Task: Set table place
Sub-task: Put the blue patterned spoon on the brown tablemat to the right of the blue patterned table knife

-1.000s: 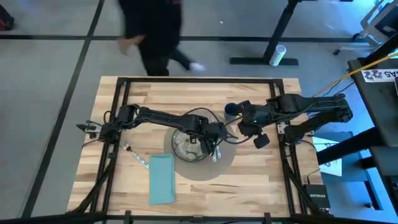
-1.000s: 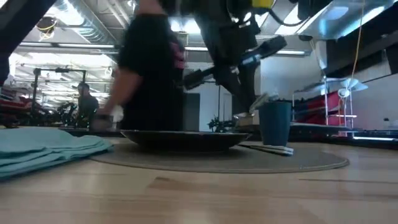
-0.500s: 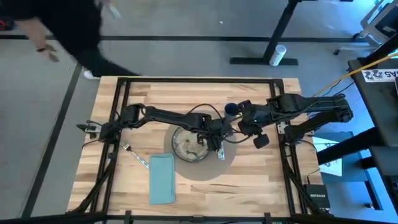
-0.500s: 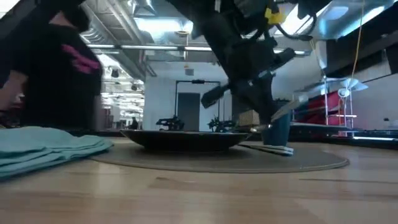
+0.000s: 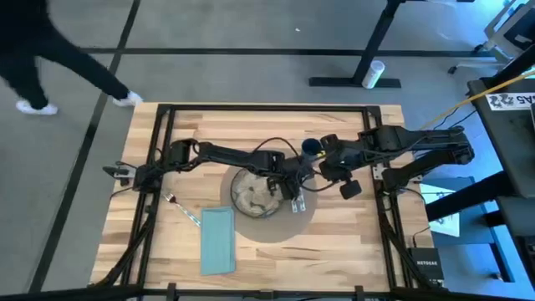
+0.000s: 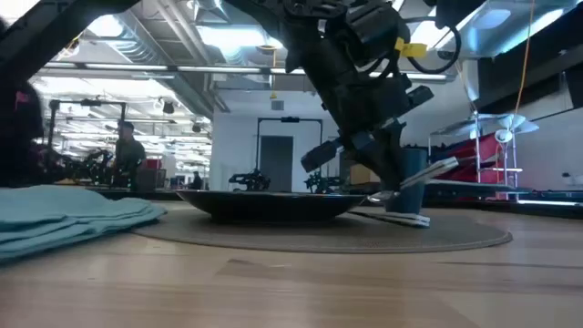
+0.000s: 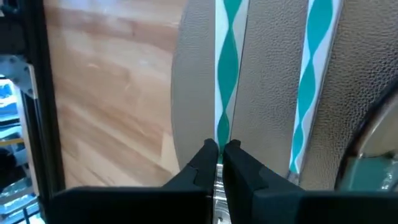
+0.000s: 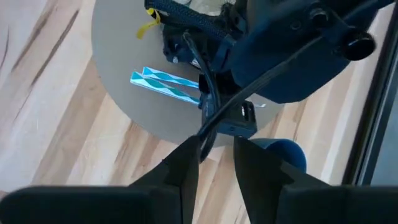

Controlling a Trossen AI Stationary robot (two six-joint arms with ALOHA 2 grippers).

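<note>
**A:** Where is the piece in hand?

**B:** The held utensil [image 7: 225, 81] is over the placemat [image 7: 267, 74], on the side of the plate [image 5: 251, 194] away from the napkin. The left gripper [image 7: 217, 158] has its fingers closed narrowly on its middle, where the handle meets the metal. I cannot tell if it is the knife or the spoon.

**A:** And its neighbour?

**B:** A second utensil [image 7: 311, 87] lies flat on the mat, beside it and nearer to the plate. Both handles have a twisted teal-and-white pattern, and the metal is silver and smooth.

**A:** How to finish the step well?

**B:** In the low view the held piece is tilted, with one end raised. I think it should be lowered until it lies flat, parallel to the second one with a small gap, and released only then. It is thin and smooth, so it can slide or roll if it drops.

**A:** The surfaces?

**B:** The mat is round, grey-brown and pebbled, which should give some grip. The plate is round, shallow and speckled.

**A:** And farther out?

**B:** The teal napkin [image 5: 217, 240] lies folded on the table [image 5: 351, 242], beside the mat, with the fork [image 5: 182, 209] on its outer side. The dark-blue cup [image 5: 311, 147] stands on the wood just beyond the mat's edge. The right gripper [image 8: 216, 146] hovers near it — fingers apart, holding nothing.
</note>
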